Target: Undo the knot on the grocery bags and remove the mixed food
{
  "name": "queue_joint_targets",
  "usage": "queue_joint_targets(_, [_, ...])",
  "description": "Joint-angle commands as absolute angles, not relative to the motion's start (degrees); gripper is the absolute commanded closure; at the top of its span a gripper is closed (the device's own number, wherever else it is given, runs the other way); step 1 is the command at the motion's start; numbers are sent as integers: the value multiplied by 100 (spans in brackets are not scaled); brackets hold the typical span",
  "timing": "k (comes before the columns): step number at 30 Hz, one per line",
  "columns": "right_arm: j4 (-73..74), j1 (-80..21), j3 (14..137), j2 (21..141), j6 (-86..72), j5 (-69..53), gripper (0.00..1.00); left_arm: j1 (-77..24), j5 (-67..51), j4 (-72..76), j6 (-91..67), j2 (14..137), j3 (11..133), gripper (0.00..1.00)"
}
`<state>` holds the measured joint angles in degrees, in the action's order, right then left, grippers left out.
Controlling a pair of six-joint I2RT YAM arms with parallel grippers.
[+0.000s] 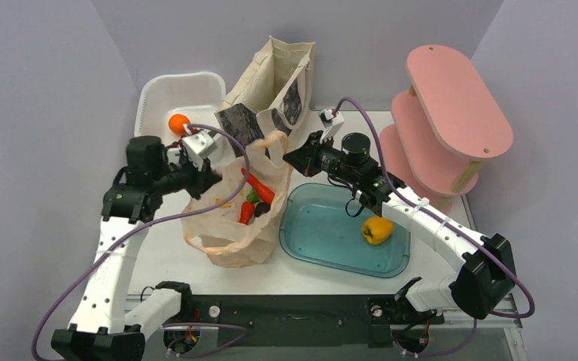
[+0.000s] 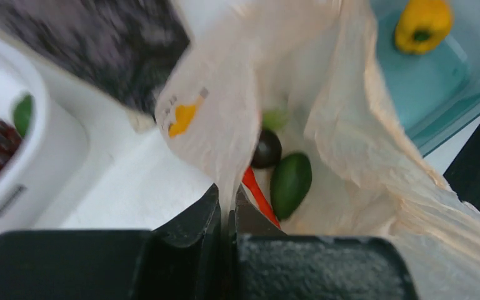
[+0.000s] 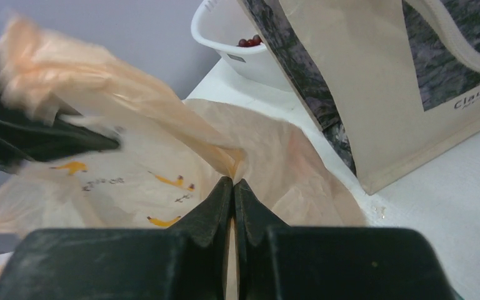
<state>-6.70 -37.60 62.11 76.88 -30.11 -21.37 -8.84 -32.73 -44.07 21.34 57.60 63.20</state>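
The peach-orange plastic grocery bag (image 1: 233, 229) stands mid-table with its mouth pulled wide. The knot is out of view. My left gripper (image 1: 212, 179) is shut on the bag's left rim, and the thin film is pinched between its fingers (image 2: 227, 195). My right gripper (image 1: 289, 156) is shut on the right rim (image 3: 233, 181). Inside the bag lie two red peppers (image 1: 260, 189), a green avocado (image 2: 290, 182) and a dark round item (image 2: 266, 149). The cream canvas tote (image 1: 271, 83) with dark floral panels stands open behind the bag.
A teal tray (image 1: 323, 244) holding a yellow bell pepper (image 1: 377, 229) lies right of the bag. A white basin (image 1: 173, 94) sits at the back left, with a round orange fruit (image 1: 178, 122) at its edge. A pink tiered shelf (image 1: 451, 113) stands at the right.
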Motion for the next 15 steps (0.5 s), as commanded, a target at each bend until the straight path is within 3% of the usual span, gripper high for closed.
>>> queue_joint_targets(1, [-449, -3775, 6278, 7480, -3439, -2170, 100, -363, -5226, -4068, 1358, 5557, 7764, 100])
queue_joint_targets(6, [-396, -3782, 5591, 7448, -3295, -2060, 100, -221, -5755, -4710, 1722, 5747, 8122, 100])
queue_joint_targets(13, [-291, -3918, 5107, 7346, -2840, -1939, 100, -228, -5482, -4600, 2090, 5330, 7070, 100])
queue_joint_targets(14, [-202, -3915, 5151, 7325, -2674, -1949, 98, -228, -5400, -4672, 2188, 5299, 6986, 100])
queue_joint_targets(15, [50, -3909, 5289, 7276, -2568, -1988, 89, -228, -5363, -4692, 2219, 5282, 6952, 100])
